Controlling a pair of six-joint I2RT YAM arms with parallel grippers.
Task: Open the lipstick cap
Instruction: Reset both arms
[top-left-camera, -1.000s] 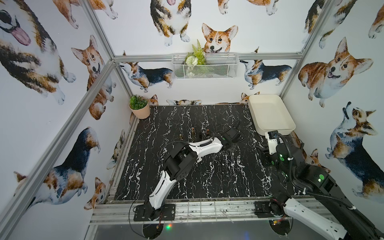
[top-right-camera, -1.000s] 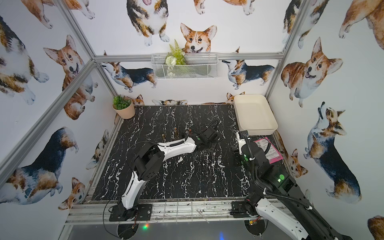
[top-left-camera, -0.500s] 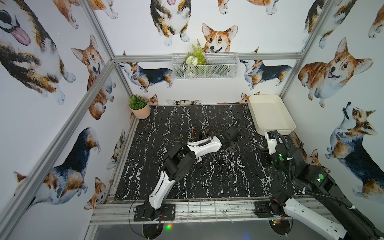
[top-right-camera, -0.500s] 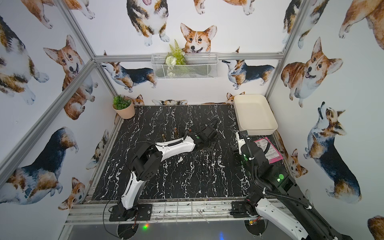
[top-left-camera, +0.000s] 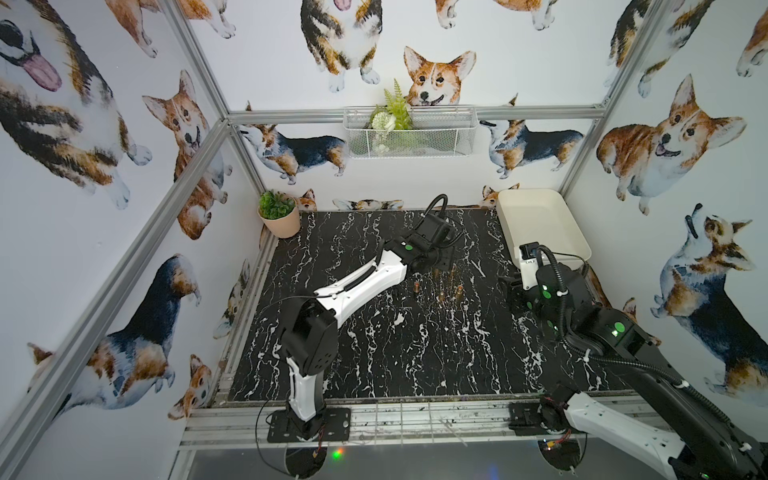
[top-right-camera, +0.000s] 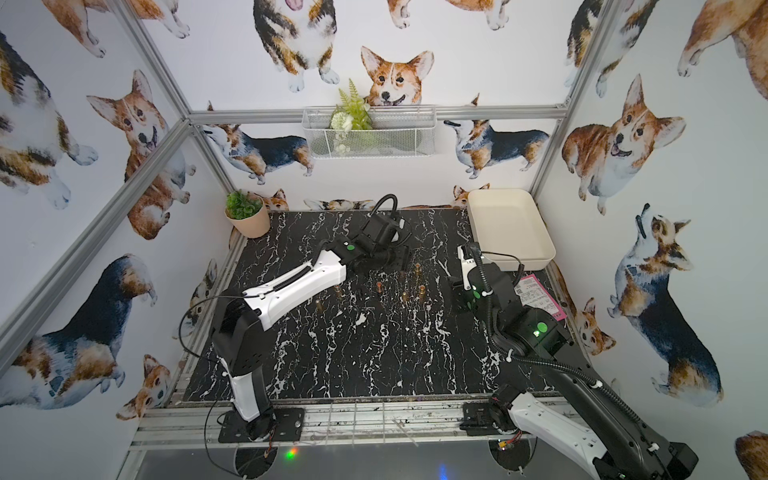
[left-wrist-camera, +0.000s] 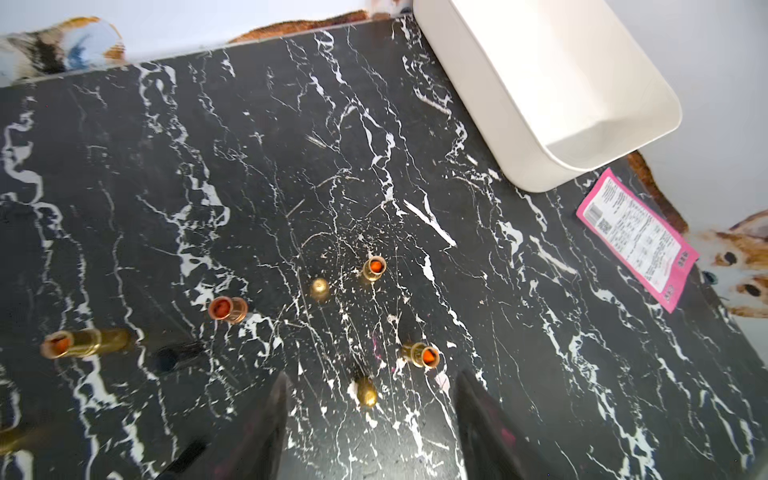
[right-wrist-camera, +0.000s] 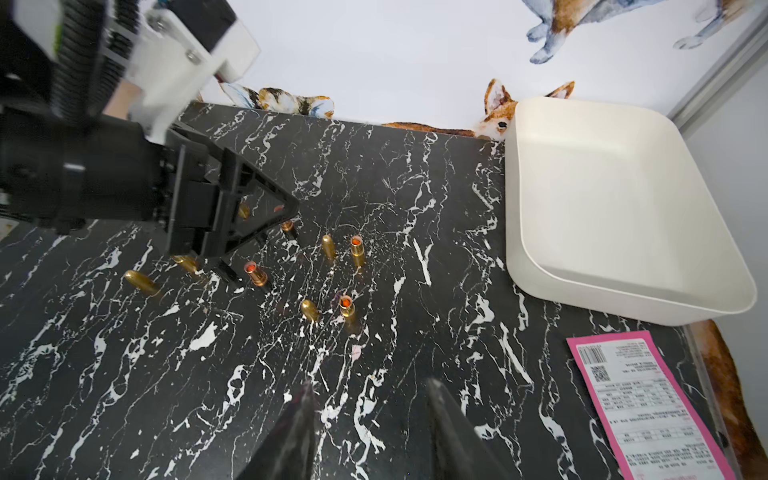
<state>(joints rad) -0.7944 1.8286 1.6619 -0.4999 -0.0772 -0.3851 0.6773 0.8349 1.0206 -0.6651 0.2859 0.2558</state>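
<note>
**Top views:** a sec ago the left end effector (top-left-camera: 444, 258) sat further out toward the R arm, low over the lipsticks (top-left-camera: 441, 296). Now it's drawn back toward the rear wall, and the cluster stands uncovered mid-tabletop (top-left-camera: 374, 353). The right end effector (top-right-camera: 457, 291) has shifted a little toward the L arm and the rear wall and hangs near the white tray (top-right-camera: 540, 257).

**L wrist:** jaws have gone from nearly closed to wide, w/ nothing between the fingers (left-wrist-camera: 274, 419). A gold cap (left-wrist-camera: 368, 392) stands free just ahead of them, touching neither. Just beside it is an open lipstick (left-wrist-camera: 424, 355) w/ orange tip showing. Prob. the cap was just let go, so that lipstick counts as opened and the cap is parked next to its base.

**R wrist:** R jaws are moderately parted, empty, above bare tabletop and near the pink slip (right-wrist-camera: 644, 407). Several open lipsticks are paired w/ gold caps. Two gold pieces (right-wrist-camera: 141, 282) beyond the L arm sit tilted. Can't tell if they're loose caps or lipsticks w/ caps on, so some opening may be left.
</note>
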